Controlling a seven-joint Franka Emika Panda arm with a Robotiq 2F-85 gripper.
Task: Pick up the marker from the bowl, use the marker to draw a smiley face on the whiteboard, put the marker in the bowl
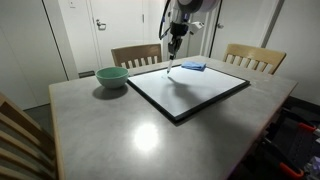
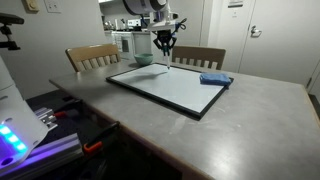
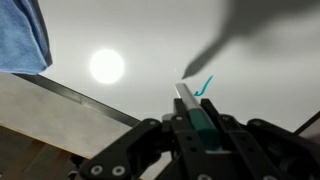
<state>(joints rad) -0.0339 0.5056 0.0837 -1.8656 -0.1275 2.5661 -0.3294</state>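
Observation:
My gripper (image 3: pixel 190 112) is shut on the marker (image 3: pixel 190 102), a thin grey pen with a green end, its tip just above the whiteboard (image 3: pixel 140 40). A short teal curved stroke (image 3: pixel 206 88) lies on the board just beyond the tip. In both exterior views the gripper (image 1: pixel 175 45) (image 2: pixel 163 44) hangs over the far part of the black-framed whiteboard (image 1: pixel 190 90) (image 2: pixel 170 85). The pale green bowl (image 1: pixel 112 77) (image 2: pixel 143 60) sits on the table beside the board; nothing shows in it.
A flat blue pad (image 1: pixel 194 66) (image 2: pixel 215 79) (image 3: pixel 22 35) lies on the board's edge. Wooden chairs (image 1: pixel 135 55) (image 1: pixel 255 57) stand at the grey table's (image 1: pixel 120 125) far sides. A lamp glare (image 3: pixel 106 66) shines on the board.

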